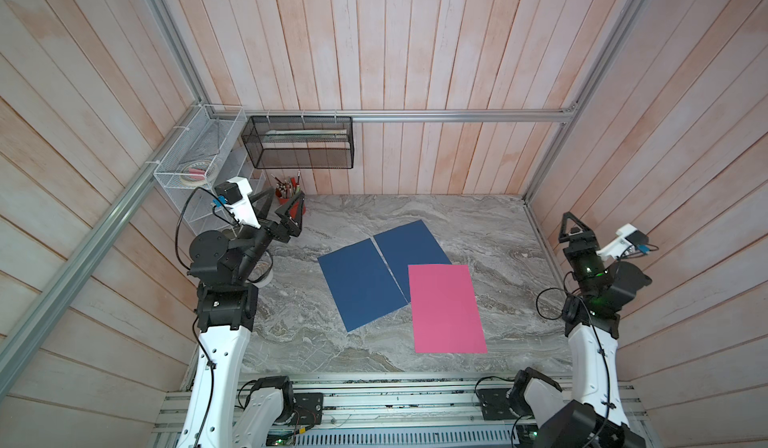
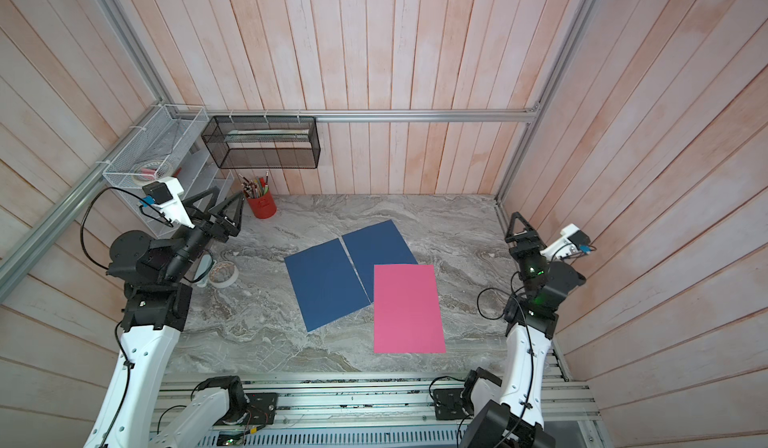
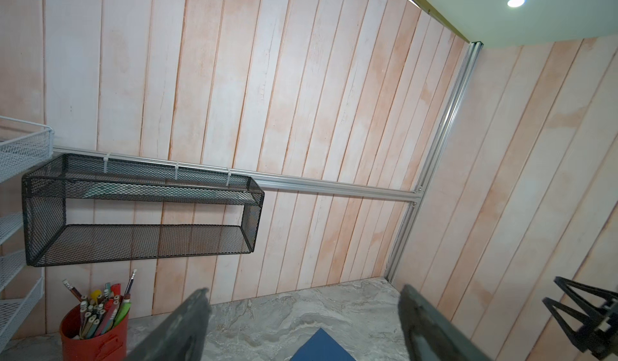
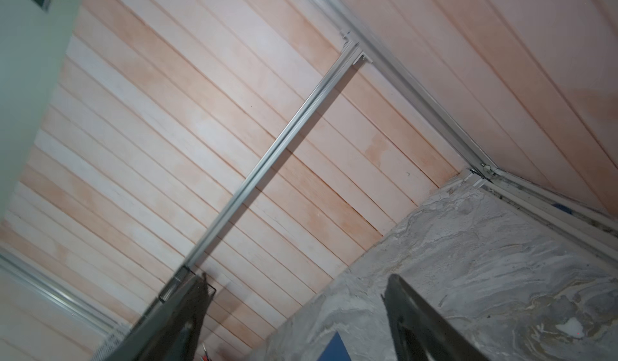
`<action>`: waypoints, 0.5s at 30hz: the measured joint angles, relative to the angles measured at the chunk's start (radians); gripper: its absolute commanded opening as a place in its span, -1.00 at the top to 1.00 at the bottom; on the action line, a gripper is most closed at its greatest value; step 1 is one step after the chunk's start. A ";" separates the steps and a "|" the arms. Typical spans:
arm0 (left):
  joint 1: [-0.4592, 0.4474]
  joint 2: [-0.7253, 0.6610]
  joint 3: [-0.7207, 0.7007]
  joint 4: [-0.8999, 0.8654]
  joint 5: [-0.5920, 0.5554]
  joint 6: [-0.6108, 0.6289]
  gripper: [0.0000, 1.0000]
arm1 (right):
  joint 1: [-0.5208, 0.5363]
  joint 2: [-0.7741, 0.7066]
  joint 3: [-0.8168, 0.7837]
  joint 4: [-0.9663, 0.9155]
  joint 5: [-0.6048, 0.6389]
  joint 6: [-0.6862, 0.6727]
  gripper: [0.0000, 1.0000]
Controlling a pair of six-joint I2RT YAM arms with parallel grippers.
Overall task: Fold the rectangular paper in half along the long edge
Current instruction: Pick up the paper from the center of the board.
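Left gripper (image 2: 228, 194) and right gripper (image 4: 297, 277) both wide apart, empty, touching nothing

On the table (image 1: 478, 226), a left sheet (image 1: 359, 286) and a right sheet (image 1: 409, 246) were laid side by side. A third sheet (image 1: 446, 309) was laid before them, overlapping the right one. A pencil cup (image 2: 261, 207) was set back left, below a wall shelf (image 2: 262, 147).
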 measured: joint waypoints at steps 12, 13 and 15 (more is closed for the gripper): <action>-0.416 0.129 0.012 -0.117 -0.261 0.061 -0.62 | 0.305 0.266 0.156 -0.444 0.083 -0.317 -0.63; -0.458 0.155 0.012 -0.135 -0.302 0.071 -0.55 | 0.325 0.278 0.150 -0.476 0.091 -0.332 -0.60; -0.530 0.204 0.012 -0.166 -0.360 0.080 -0.45 | 0.356 0.289 0.140 -0.525 0.098 -0.357 -0.54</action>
